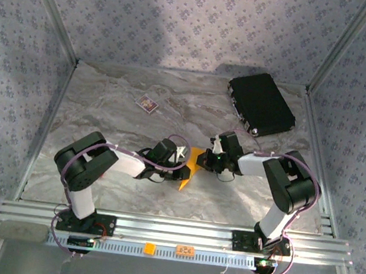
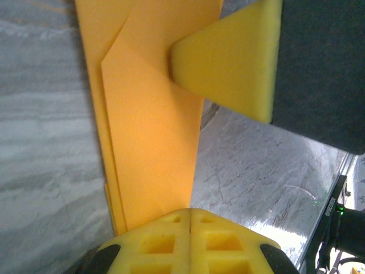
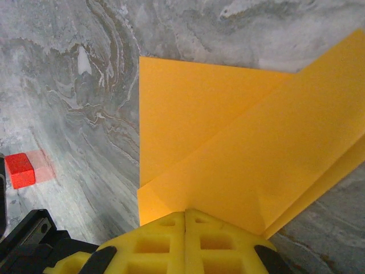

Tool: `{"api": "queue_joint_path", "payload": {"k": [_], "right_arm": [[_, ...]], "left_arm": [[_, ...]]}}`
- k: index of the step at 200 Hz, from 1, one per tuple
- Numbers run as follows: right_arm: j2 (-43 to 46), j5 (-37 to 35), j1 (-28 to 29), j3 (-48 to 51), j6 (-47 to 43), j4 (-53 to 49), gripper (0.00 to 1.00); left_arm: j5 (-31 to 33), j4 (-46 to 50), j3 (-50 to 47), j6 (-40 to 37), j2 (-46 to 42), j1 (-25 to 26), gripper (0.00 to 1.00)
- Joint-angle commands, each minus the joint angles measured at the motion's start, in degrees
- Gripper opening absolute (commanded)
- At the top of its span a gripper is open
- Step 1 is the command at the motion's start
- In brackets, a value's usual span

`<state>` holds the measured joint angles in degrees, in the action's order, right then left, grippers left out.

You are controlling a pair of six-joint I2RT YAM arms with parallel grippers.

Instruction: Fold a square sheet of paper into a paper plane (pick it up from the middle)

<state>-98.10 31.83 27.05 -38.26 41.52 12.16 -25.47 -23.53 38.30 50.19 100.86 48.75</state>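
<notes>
Left gripper [image 2: 190, 214]: at the bottom edge of its wrist view I saw the two yellow fingers closed flat against each other, no gap along the seam. The tips rested on the near end of the paper. I could not tell whether any layer was caught between them.
Right gripper [image 3: 185, 216]: it was closed the same way at the bottom centre of its own view, tips on the fold where the layers met.
Square sheet of paper [image 2: 151, 131]: it was already creased into overlapping flaps and lay flat at the centre of the table [image 1: 105, 117], between the two wrists.
Why held so: I judged that each closed tip served as a pressing point, one pinning the sheet while the other set a crease.
Opposing finger [image 2: 228, 63]: in the upper right of the left wrist view, its yellow wedge touched the paper's right edge.
Small red block [image 3: 20, 169]: it sat at the left edge of the right wrist view, apart from the paper.
Black case [image 1: 262, 104]: it lay in the upper right of the top view, well apart from the work.
</notes>
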Motion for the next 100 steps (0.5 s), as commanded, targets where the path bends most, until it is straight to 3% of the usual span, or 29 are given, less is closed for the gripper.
{"api": "queue_joint_path", "payload": {"k": [1, 41, 100], "right_arm": [[-3.5, -5.2, -0.4, 2.7, -0.7, -3.0, 0.03], [-3.2, -5.5, -0.4, 2.4, -0.6, -3.3, 0.03], [-3.5, -5.4, -0.4, 2.4, -0.5, -3.2, 0.03]], "left_arm": [[-0.4, 8.2, 0.3, -0.7, -3.5, 0.4, 0.02], [-1.2, 10.0, 3.8, -1.6, -4.9, 1.0, 0.04], [-0.5, 11.1, 8.2, -2.1, 2.1, 1.2, 0.04]]}}
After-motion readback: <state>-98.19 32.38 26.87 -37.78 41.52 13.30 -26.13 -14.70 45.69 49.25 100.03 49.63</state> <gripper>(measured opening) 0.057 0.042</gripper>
